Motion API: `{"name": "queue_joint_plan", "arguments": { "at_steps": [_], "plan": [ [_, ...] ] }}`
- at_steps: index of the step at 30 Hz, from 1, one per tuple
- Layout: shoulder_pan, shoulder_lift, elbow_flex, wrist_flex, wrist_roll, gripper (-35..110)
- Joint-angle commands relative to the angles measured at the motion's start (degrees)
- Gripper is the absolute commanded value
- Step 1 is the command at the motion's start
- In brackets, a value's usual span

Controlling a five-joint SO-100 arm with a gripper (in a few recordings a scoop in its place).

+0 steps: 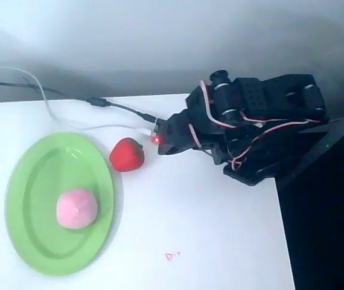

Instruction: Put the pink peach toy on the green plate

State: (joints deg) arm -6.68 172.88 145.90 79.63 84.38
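Looking down, you see your arm [253, 130] folded low at the worktop's [208, 229] right edge, pincer [167, 140] tucked, jaws perhaps closed, though you cannot really tell. Pink peach toy [76, 208] sits on the green plate [30, 181]; strawberry [127, 154] lies just beside its rim.
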Motion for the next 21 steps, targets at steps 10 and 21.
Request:
{"name": "queue_joint_plan", "arguments": {
  "at_steps": [10, 21],
  "plan": [
    [0.6, 14.9, 20.3, 1.8, 3.6, 0],
    [-0.4, 22.7, 31.6, 0.9, 2.5, 0]
  ]
}}
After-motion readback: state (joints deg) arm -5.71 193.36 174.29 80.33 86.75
